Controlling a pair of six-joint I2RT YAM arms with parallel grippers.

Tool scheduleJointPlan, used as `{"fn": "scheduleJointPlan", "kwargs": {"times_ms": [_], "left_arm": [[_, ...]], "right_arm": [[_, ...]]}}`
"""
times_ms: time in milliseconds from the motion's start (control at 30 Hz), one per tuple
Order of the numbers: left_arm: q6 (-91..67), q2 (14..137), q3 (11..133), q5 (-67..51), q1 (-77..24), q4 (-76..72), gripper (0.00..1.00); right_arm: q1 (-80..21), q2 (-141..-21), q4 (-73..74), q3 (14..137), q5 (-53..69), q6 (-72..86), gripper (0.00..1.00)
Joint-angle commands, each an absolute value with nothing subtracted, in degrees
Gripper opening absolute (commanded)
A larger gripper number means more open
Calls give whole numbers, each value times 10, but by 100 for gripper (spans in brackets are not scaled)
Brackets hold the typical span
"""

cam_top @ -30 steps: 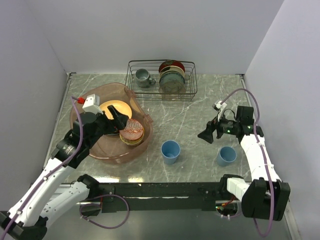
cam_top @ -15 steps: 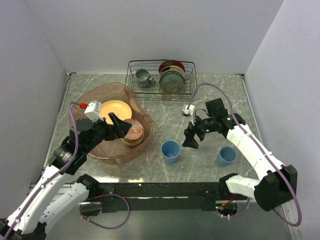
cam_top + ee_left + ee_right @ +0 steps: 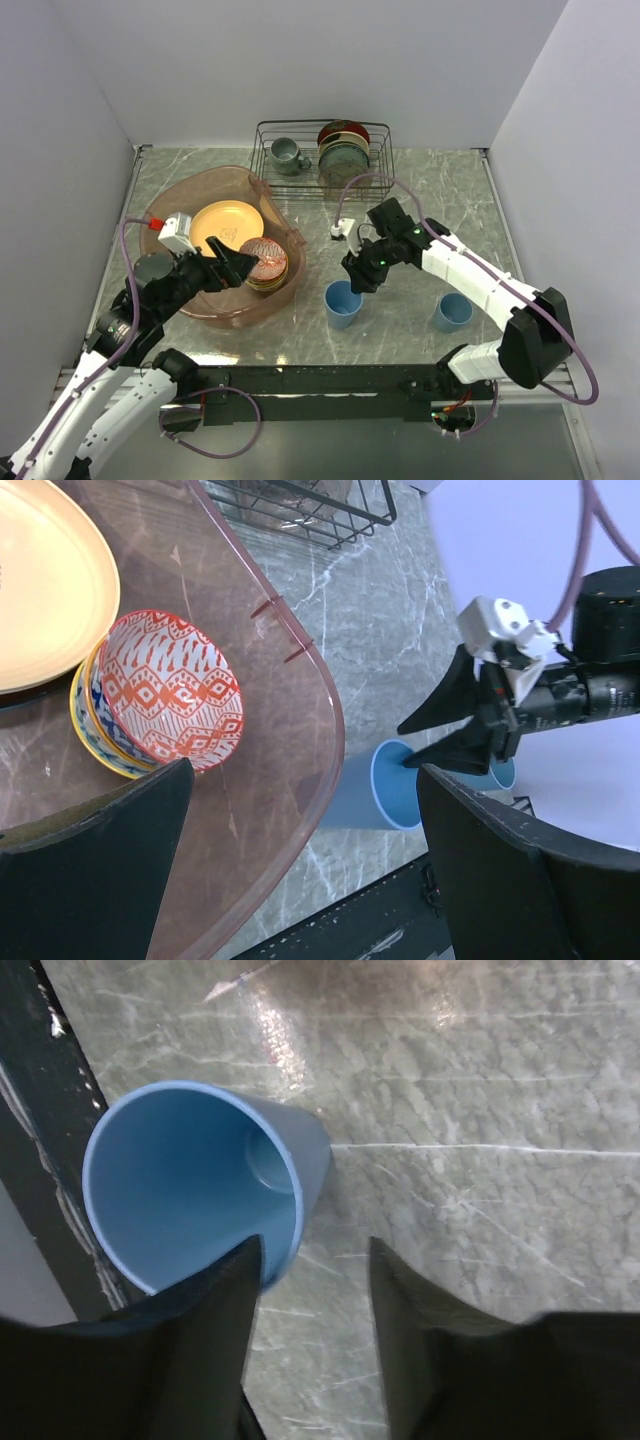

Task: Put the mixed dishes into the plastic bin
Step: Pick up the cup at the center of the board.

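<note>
One light-blue cup (image 3: 342, 303) stands upright just right of the plastic bin (image 3: 190, 300). My right gripper (image 3: 354, 280) hangs at its far-right rim. In the right wrist view its jaws straddle the wall of the cup (image 3: 200, 1185): one finger sits over the inside and the other outside, with a gap still showing, and the right gripper (image 3: 312, 1250) is closing. A second light-blue cup (image 3: 452, 312) stands further right. The bin holds a yellow-orange plate (image 3: 228, 222) and a red-patterned bowl (image 3: 265, 262) stacked on other dishes. My left gripper (image 3: 238, 268) hovers wide open above the bin, beside the bowl (image 3: 170, 690).
A black wire rack (image 3: 322, 158) at the back holds a grey mug (image 3: 288, 155) and upright dark plates (image 3: 344, 150). Walls close in on the left, right and back of the marble table (image 3: 420, 200). The bin's rim (image 3: 325, 695) lies well beyond my left fingers.
My right arm swung left from beside the right cup to the cup next to the bin, and its jaws narrowed. My left arm drew back toward the near side over the bin, staying open.
</note>
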State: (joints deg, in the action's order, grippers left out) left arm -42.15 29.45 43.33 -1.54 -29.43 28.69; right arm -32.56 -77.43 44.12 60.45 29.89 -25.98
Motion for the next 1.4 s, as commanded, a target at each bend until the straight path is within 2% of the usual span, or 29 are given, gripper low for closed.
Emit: {"fn": "scheduleJointPlan", "kwargs": {"times_ms": [0, 100, 133, 200, 333, 433, 567, 700, 1000, 1367], "left_arm": [[-438, 288, 426, -36, -292, 287, 99], [-445, 288, 418, -58, -292, 276, 99], [-446, 289, 412, -65, -291, 267, 99], [-453, 292, 410, -87, -293, 259, 99], [-469, 303, 395, -131, -292, 236, 99], [-486, 319, 382, -167, -292, 211, 99], [-515, 344, 366, -212, -296, 177, 99], [-525, 378, 367, -196, -340, 163, 99], [-545, 526, 464, -10, -536, 167, 99], [-583, 741, 662, 149, -642, 239, 99]], "right_arm": [[-342, -785, 443, 638, 271, -242, 43], [-351, -791, 444, 635, 260, -243, 35], [-352, -792, 443, 635, 255, -244, 27], [-356, -793, 445, 633, 253, -247, 22], [-356, -785, 445, 624, 250, -248, 6], [-357, -776, 446, 621, 248, -250, 0], [-351, -753, 449, 619, 247, -259, 0], [-329, -719, 449, 622, 248, -260, 0], [-267, -655, 421, 603, 253, -242, 0], [-195, -576, 382, 557, 278, -221, 0]]}}
